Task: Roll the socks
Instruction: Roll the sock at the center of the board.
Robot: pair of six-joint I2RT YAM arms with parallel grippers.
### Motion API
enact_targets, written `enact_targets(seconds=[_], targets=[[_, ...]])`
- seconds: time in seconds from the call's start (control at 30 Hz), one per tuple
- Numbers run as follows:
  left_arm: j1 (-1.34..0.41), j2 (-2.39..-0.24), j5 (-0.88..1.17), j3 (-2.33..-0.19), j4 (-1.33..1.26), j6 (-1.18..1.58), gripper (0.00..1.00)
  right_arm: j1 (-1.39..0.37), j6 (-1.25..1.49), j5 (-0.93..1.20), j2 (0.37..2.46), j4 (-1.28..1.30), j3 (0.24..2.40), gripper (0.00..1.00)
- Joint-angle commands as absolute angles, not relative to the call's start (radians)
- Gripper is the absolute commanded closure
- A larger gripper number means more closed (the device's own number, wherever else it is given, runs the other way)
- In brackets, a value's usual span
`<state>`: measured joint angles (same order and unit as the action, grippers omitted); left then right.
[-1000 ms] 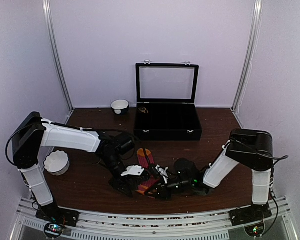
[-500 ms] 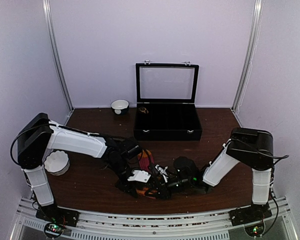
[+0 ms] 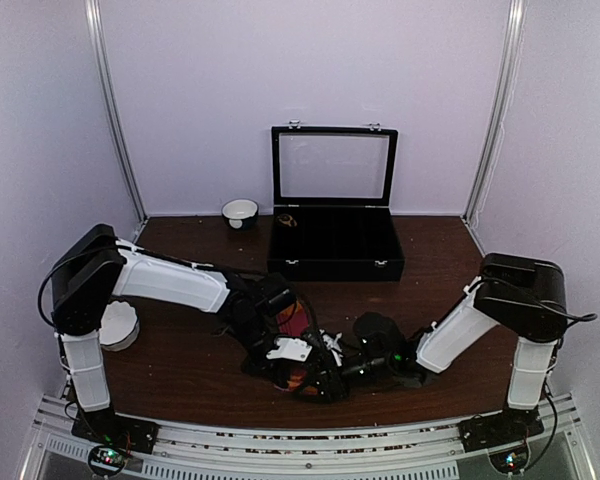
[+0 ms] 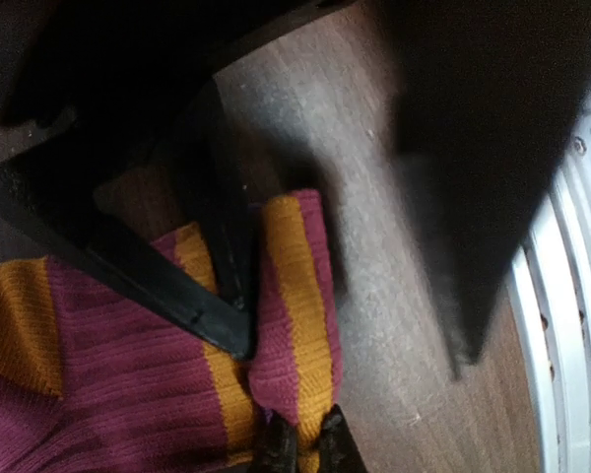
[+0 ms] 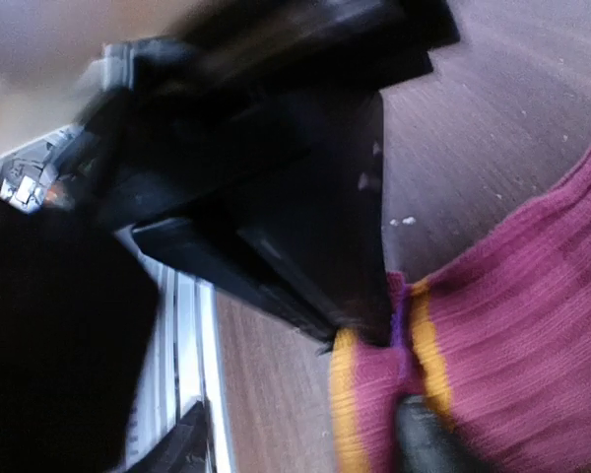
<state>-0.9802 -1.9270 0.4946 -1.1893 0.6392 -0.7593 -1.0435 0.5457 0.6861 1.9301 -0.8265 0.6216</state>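
Socks (image 3: 298,322), the magenta pair with orange bands: flat on the table (image 3: 180,375) near its front edge, well in front of the case (image 3: 335,258) and under both grippers. Pinched at a striped edge by the left gripper (image 4: 307,445), tips closed tight on a raised fold of the knit (image 4: 128,374). Right gripper (image 5: 295,439) with fingers standing apart, gripping nothing; one dark tip (image 5: 414,434) resting on the purple-and-orange band (image 5: 532,325), the other off the fabric, over bare wood. Very crowded: in each wrist view the other gripper's black body looms close and hides part of the fabric, and from above the two heads cover most of the pair. Just beside the work, along the table's front edge, the metal rail (image 3: 300,440). Far off at the back, case lid upright and open, with a small white bowl (image 3: 240,211) to its left. At the left side, a fluted white dish (image 3: 118,322), partly hidden behind the left arm (image 3: 170,283).
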Motion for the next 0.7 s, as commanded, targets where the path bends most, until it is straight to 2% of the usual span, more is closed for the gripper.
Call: enact_targets(seconds=[0.0,0.1,0.43,0.5,0.6,0.67], targets=[[-0.947,-2.022,0.548,-1.239,0.798,-0.727,0.99,-1.042,0.467,0.548,1.887,-0.564,0.554,0.00],[-0.912,-2.069,0.632,-1.299,0.885,-0.712,1.00,-1.049,0.427,0.490,1.825,-0.509,0.526,0.00],[-0.866,-2.165,0.719,-1.417,1.037,-0.687,1.00,-1.132,0.363,0.163,1.637,-0.321,0.452,0.00],[-0.860,-2.185,0.743,-1.436,1.093,-0.701,1.00,-1.180,0.362,0.012,1.594,-0.266,0.449,0.00],[-0.852,-2.208,0.774,-1.465,1.166,-0.721,1.00,-1.281,0.425,-0.413,1.503,-0.073,0.492,0.00],[-0.850,-2.224,0.785,-1.481,1.205,-0.725,1.00,-1.316,0.451,-0.609,1.444,-0.019,0.518,0.00]])
